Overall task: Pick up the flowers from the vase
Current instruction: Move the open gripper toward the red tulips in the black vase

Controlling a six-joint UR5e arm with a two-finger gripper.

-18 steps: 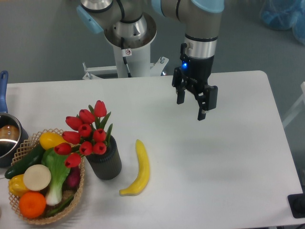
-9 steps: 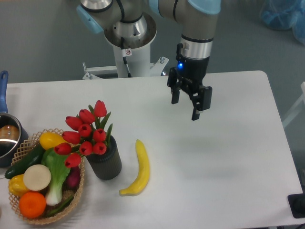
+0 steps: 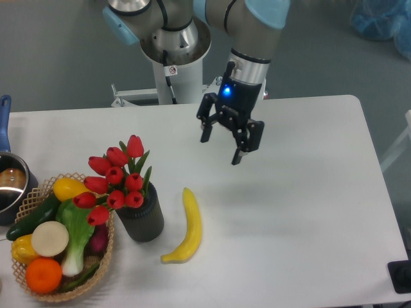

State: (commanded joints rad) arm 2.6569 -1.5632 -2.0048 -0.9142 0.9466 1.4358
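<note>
The flowers (image 3: 115,179), a bunch of red tulip buds with green leaves, stand in the vase (image 3: 141,220), a short dark ribbed cup at the left of the table. My gripper (image 3: 221,147) hangs above the table up and to the right of the flowers, well apart from them. Its two dark fingers are spread and hold nothing.
A yellow banana (image 3: 186,226) lies just right of the vase. A wicker basket (image 3: 108,256) with vegetables and fruit touches the vase's left side. A steel pot (image 3: 11,186) with a blue handle sits at the left edge. The robot's base (image 3: 173,58) stands behind the table.
The gripper has moved left toward the flowers and turned a little. It stays open. Nothing on the table has moved.
</note>
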